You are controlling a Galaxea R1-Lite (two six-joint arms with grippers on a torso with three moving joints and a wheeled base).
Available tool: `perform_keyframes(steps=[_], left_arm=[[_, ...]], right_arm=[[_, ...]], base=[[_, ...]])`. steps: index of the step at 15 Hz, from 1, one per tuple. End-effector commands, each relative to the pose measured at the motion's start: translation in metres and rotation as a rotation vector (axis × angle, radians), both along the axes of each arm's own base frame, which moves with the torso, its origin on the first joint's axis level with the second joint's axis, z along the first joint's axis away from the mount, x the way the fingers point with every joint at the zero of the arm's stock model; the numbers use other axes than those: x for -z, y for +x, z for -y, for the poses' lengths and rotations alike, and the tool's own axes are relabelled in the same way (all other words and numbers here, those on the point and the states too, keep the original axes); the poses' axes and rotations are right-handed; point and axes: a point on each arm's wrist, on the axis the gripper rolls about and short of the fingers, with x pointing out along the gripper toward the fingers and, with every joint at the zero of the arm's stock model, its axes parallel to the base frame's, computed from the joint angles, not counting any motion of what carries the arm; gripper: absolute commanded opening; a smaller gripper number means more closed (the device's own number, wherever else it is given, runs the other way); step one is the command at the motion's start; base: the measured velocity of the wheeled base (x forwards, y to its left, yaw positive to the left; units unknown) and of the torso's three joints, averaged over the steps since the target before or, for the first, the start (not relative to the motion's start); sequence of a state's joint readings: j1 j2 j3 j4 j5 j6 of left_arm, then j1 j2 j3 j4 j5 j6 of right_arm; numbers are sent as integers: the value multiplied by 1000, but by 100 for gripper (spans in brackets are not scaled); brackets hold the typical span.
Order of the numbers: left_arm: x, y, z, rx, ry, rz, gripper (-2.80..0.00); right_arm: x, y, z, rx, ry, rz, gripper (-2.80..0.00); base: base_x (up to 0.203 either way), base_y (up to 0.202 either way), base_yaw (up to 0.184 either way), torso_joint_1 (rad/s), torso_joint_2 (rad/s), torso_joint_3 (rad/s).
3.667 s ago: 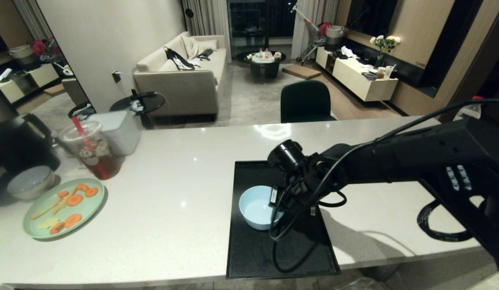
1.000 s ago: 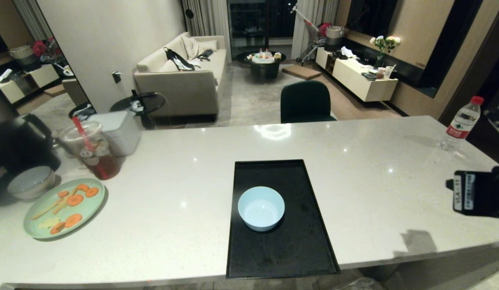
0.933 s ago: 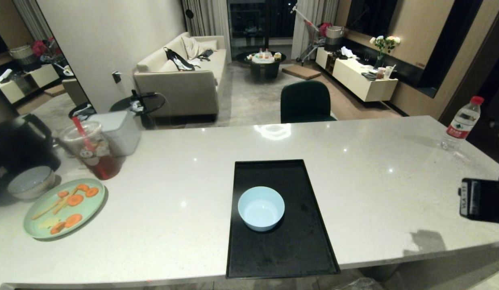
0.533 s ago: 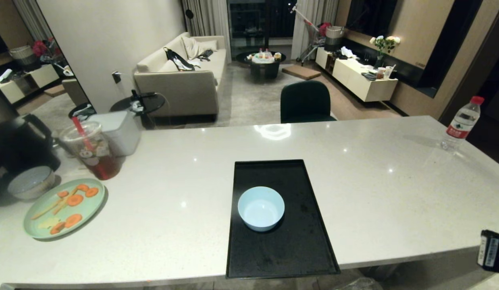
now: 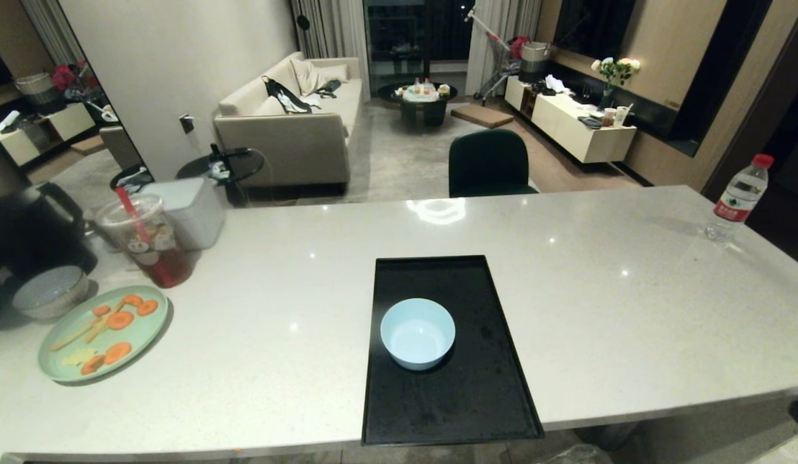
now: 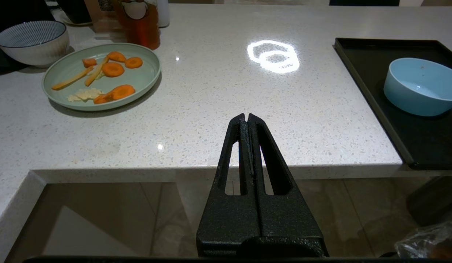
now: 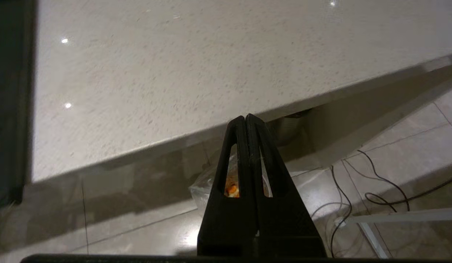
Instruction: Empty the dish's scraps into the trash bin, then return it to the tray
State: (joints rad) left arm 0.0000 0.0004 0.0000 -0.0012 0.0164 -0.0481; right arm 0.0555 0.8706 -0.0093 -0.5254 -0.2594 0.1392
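Two grippers are showing in their own wrist views, only the right one just poking into the head view. The left gripper (image 6: 247, 117) is hanging level just off the near edge of the counter (image 6: 196, 109), its fingers clenched together on nothing. The right gripper (image 7: 245, 118) is pointing down past the counter's edge toward the floor, fingers likewise pressed flat with nothing between them. Through the slots of those fingers a crinkled clear bag (image 7: 202, 188) with orange bits is peeking out (the bin itself is mostly hidden behind the gripper and under the counter). The blue bowl (image 5: 418, 333) is sitting upright, mouth up and empty, around the middle of the black tray (image 5: 450, 412), whose long side is running away from the robot. A green plate (image 5: 151, 328) of carrot slices (image 5: 118, 319) is lying well to the left, beside a speckled bowl (image 5: 48, 292).
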Motion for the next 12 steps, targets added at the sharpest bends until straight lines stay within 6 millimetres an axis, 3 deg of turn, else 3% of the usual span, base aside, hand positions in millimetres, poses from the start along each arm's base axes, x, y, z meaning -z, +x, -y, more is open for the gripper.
perform_keyframes(steps=[1, 4, 7, 12], left_arm=[[0, 0, 0, 0, -1, -1, -280], [0, 0, 0, 0, -1, 1, -280], [0, 0, 0, 0, -1, 1, -280], [0, 0, 0, 0, -1, -1, -280]], right_arm=[[-1, -16, 1, -42, 1, 66, -280], [8, -43, 0, -128, -43, 77, -280], [23, -66, 0, -101, -87, 65, -280], [28, -74, -1, -112, -115, 78, -280]], base=[[0, 0, 0, 0, 0, 0], [0, 0, 0, 0, 0, 0], [0, 0, 0, 0, 0, 0], [0, 0, 0, 0, 0, 0]])
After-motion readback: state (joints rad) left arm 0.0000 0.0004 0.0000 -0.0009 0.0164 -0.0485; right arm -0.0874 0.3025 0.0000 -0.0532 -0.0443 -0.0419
